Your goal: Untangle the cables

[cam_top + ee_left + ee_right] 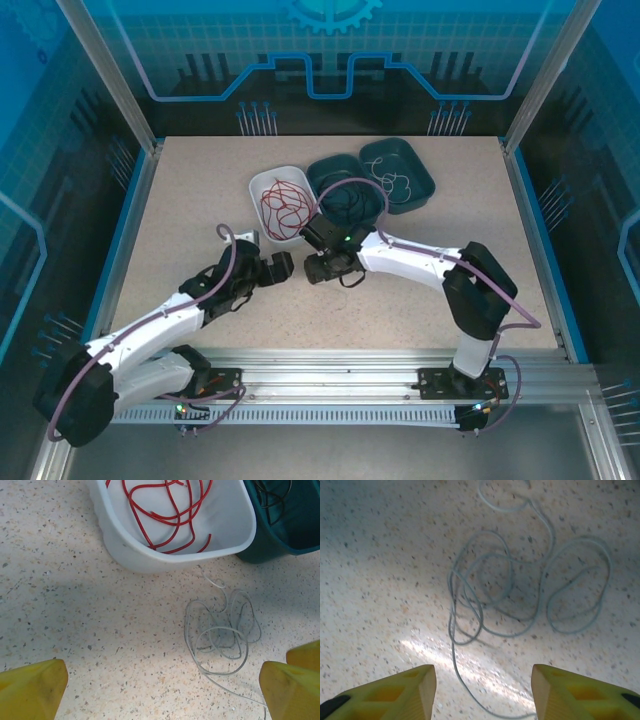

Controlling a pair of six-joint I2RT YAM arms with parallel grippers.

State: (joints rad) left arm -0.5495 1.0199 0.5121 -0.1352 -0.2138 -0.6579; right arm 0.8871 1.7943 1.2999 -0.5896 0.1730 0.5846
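**Limp grey cable loose on the desk, both hands open above it**

The grey cable [220, 628] lies in overlapping loops on the desk [75, 605], just in front of the white bin [120, 540] that holds the red cable [170, 515]; a teal bin [280, 545] stands beside that. It looks very light, soft and thin. It would likely slide or drag as a whole clump if pulled, and it sits too flat for an easy pinch. The free tail or an outer loop seems the best hold. The left hand [162, 672] is spread wide and empty, with the coil at about 1 o'clock, nearer its right finger. The right hand [483, 670] is part open and grips nothing. From it the coil [540, 590] lies at 12 to 1 o'clock, and the tail runs back between its fingers towards 6 o'clock.
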